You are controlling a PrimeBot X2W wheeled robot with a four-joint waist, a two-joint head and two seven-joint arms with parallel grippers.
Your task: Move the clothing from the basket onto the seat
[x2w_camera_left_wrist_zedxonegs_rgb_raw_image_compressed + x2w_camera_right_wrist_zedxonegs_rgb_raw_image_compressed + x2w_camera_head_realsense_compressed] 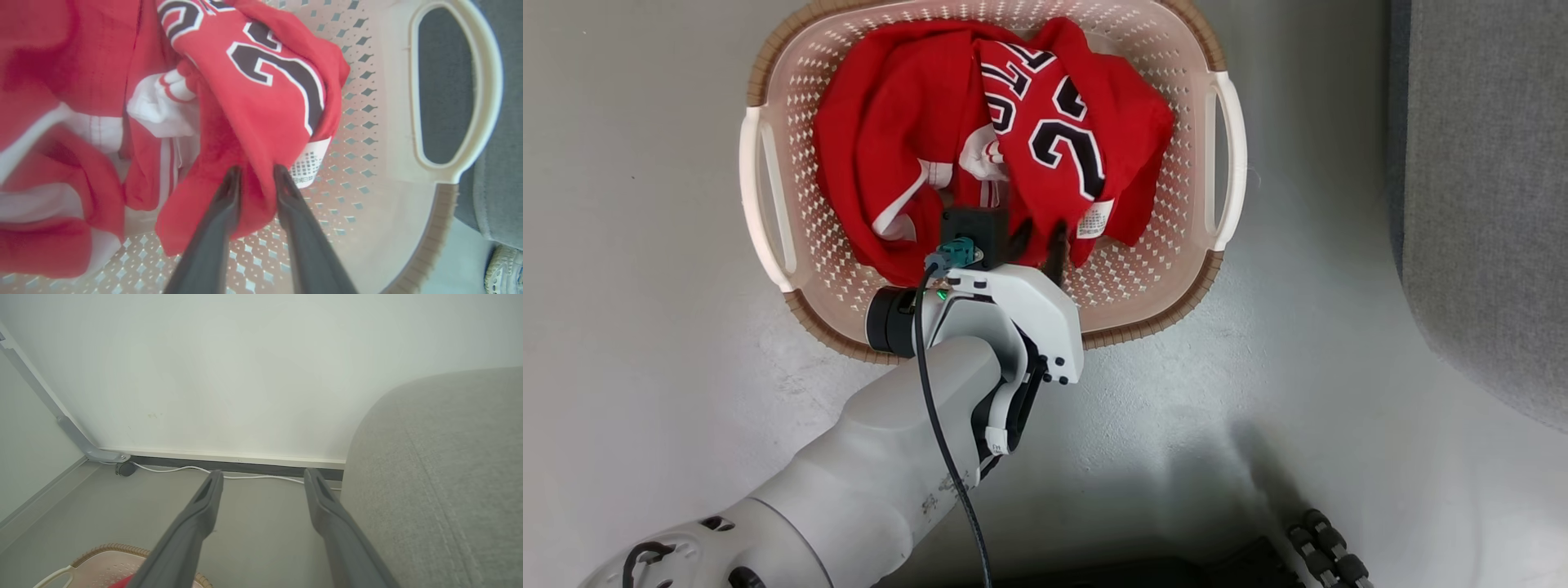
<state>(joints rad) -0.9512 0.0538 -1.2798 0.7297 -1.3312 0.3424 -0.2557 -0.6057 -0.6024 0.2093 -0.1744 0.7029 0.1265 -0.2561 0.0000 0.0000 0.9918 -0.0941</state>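
Note:
Bright red jerseys (pixel 1013 139) with white trim and black-and-white numbers lie heaped in the cream basket (pixel 1225 155) on the floor. My left gripper (pixel 1039 238) reaches down into the basket's near side, its two dark fingers pinching a fold of the top jersey (pixel 261 106) beside its white tag (pixel 308 163). The basket's right handle (pixel 482 98) lies just beyond. The light-grey seat (pixel 1486 212) stands to the right of the basket. My right gripper (pixel 263 477) hangs open in the air beside the seat's rounded edge (pixel 441 477), holding nothing.
Grey floor surrounds the basket. In the right wrist view a white wall, a skirting board and a white cable (pixel 245 475) run behind, with a grey metal leg and caster (pixel 124 468) at left. A person's shoe (pixel 504 269) is at the left wrist view's corner.

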